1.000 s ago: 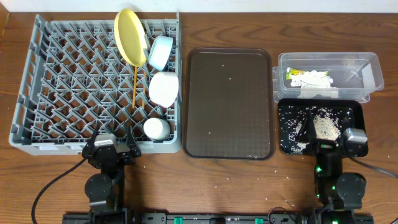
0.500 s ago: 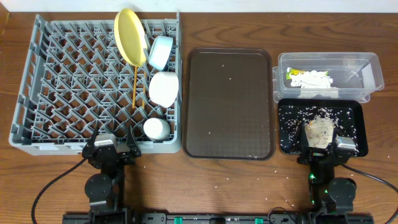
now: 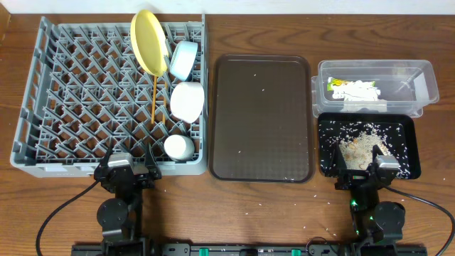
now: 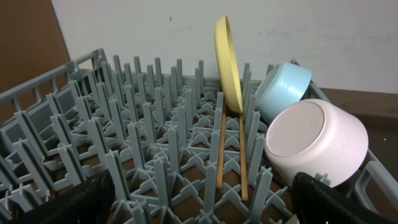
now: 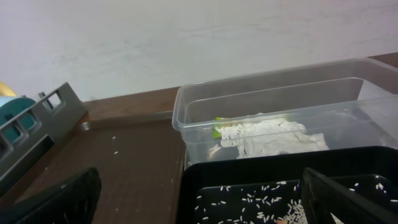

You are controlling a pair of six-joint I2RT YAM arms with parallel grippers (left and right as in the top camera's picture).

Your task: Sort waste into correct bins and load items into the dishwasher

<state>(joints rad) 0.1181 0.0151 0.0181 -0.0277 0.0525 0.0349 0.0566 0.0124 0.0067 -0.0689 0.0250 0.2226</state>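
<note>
Rice (image 3: pixel 359 146) lies in the black tray (image 3: pixel 405 124), paper (image 3: pixel 359 92) and wrapper (image 3: pixel 335 82) in the tub (image 3: pixel 419 71), plate (image 3: pixel 147 41), blue bowl (image 3: pixel 183 60), white bowl (image 3: pixel 186 100), cup (image 3: pixel 178 146) and chopsticks (image 3: pixel 153 96) in the rack (image 3: pixel 71 92), left gripper (image 3: pixel 129 162) and right gripper (image 3: pixel 359 165) gape wide and empty, so it looks nearly done, just stray grains (image 3: pixel 239 151) on the brown tray (image 3: pixel 263 128).

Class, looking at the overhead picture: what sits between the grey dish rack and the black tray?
The dark brown serving tray lies in that stretch; the overhead view shows it plainly.
</note>
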